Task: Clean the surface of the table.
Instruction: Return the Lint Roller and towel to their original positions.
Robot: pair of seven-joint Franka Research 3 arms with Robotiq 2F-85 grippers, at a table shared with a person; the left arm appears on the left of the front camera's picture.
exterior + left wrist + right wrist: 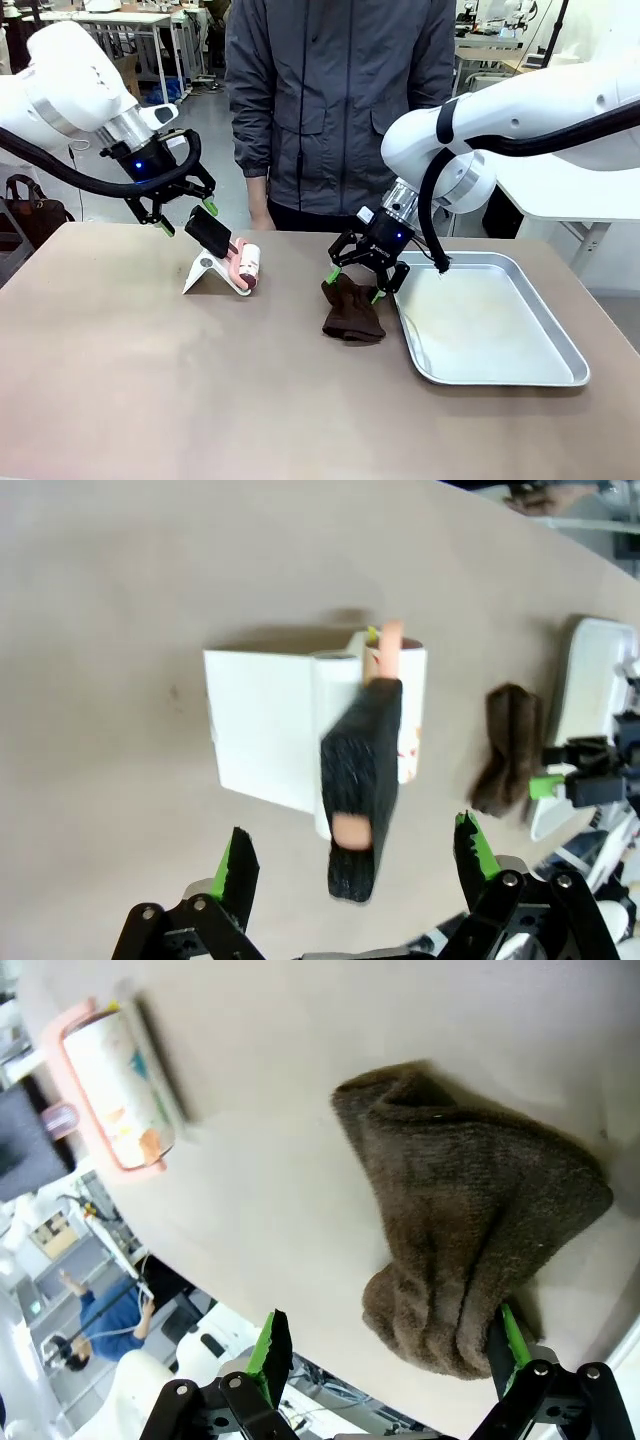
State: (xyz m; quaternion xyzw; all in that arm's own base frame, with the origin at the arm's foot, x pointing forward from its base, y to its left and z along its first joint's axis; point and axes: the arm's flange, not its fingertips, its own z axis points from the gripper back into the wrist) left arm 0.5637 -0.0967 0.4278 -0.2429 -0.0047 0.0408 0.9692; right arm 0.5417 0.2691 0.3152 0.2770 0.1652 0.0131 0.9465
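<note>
Table (150,400): the brownish-taupe top runs the full width of my front view, and its near half is bare.

Mid-table, right of centre, I see a dark brown cloth (352,310) lying crumpled, just beside the left rim of a shiny metal tray (520,375). The tray lies flat on the table's right side, with a faint smear on its floor.

Right gripper (366,277): it hangs directly over the cloth, fingers pointing down. In the right wrist view the green pads (268,1352) stand wide apart, one on either side of the cloth (470,1240). One pad is at the cloth's edge, but I cannot tell whether it touches. Nothing is clamped.

Left of centre, a lint roller (246,263) with a pink frame and a white printed roll lies with its roll end on a white folded stand (212,275). Its black handle (208,230) tilts up toward the left gripper.

Left gripper (186,215): it sits above the handle's upper end. In the left wrist view the fingers (238,865) are spread, and the handle (362,780) lies in the gap between them, clear of both pads. Not gripped.

At the far edge, a person in a grey zip jacket (340,100) stands behind the table, with one hand (261,215) down near the edge.
</note>
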